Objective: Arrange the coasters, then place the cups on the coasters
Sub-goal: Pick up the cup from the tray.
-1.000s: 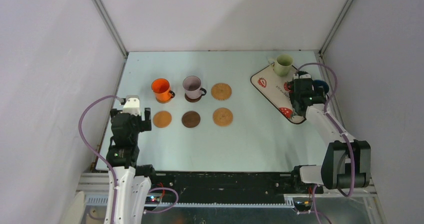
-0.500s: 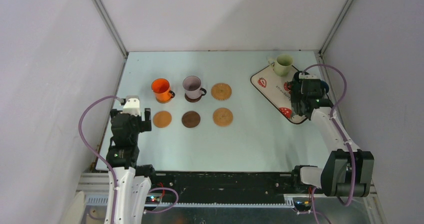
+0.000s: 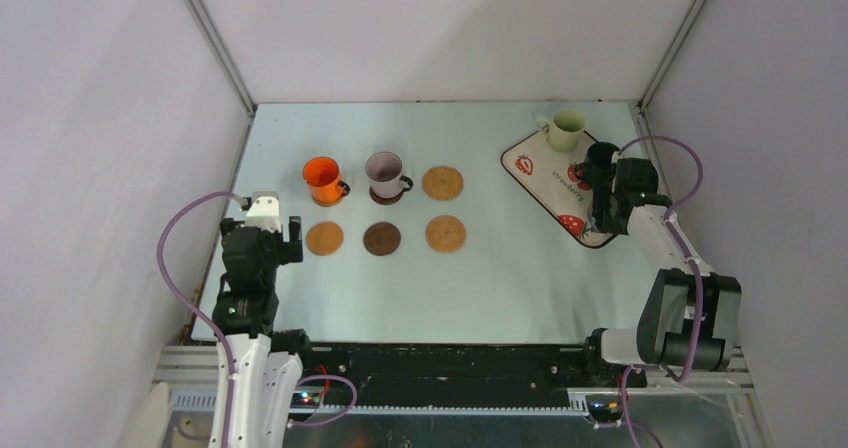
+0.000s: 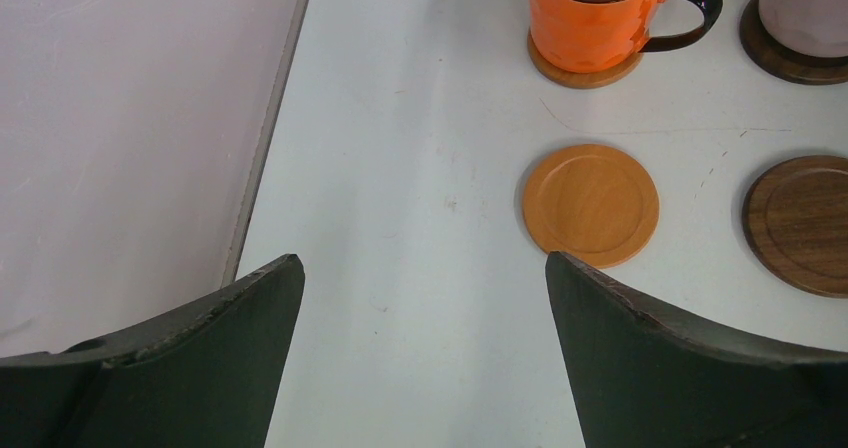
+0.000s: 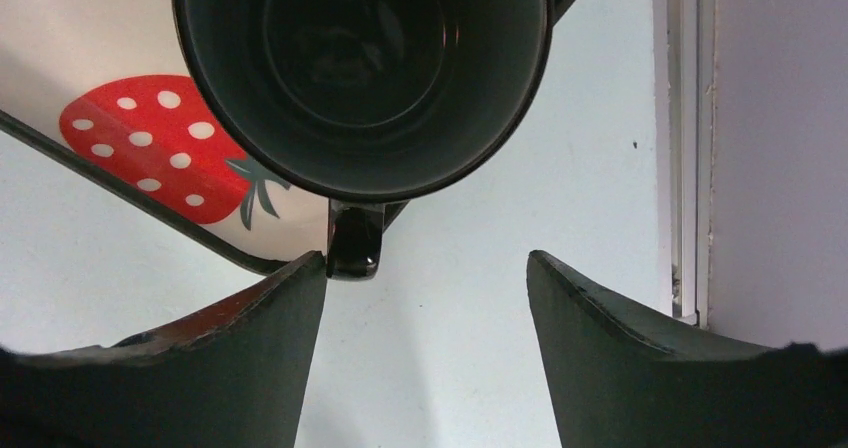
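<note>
Right gripper [image 5: 425, 260], jaws apart and empty at frame bottom, could clip the handle [image 5: 355, 238], tipping the cup [image 5: 360, 68] off the tray [image 5: 70, 38].

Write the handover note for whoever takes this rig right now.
Left gripper: open, empty, over the table beside a bare tan round coaster.
Right gripper: open, jaws either side of the handle of the dark glossy mug, at the corner of the white strawberry-print tray.
Done: six coasters laid in two rows; orange mug and pale mauve mug seated.
Left: four bare coasters to fill; pale green mug sits on the tray.
</note>
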Action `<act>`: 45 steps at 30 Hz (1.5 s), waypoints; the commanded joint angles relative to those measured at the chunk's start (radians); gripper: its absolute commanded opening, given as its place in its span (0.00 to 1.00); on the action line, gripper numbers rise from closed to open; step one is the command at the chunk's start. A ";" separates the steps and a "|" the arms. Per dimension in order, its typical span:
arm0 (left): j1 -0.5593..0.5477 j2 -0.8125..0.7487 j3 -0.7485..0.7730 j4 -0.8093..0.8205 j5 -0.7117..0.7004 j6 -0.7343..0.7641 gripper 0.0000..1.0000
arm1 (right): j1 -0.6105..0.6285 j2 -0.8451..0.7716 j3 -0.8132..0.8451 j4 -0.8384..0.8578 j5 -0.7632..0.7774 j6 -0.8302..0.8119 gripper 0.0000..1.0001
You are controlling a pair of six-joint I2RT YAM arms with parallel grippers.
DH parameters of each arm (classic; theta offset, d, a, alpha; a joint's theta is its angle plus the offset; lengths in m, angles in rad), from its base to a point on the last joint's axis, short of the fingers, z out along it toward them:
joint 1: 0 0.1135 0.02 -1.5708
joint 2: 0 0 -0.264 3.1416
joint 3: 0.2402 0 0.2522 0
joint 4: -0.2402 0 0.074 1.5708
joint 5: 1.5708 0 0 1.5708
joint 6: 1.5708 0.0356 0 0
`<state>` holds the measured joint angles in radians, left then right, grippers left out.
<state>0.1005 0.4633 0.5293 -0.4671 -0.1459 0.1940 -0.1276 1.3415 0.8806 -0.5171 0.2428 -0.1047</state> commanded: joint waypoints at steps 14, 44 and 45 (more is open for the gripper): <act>0.005 0.008 0.002 0.028 -0.009 0.021 0.98 | 0.005 0.152 0.051 0.137 -0.025 0.018 0.38; 0.005 0.027 -0.014 0.067 -0.079 0.016 0.98 | 0.580 0.045 0.463 0.005 -0.193 0.002 0.00; 0.005 0.025 -0.016 0.067 -0.080 0.015 0.98 | 0.593 0.073 0.510 0.015 -0.205 -0.002 0.00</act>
<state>0.1005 0.5049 0.5274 -0.4423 -0.2054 0.1951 0.4210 1.2968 1.2373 -0.5720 0.1028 -0.1200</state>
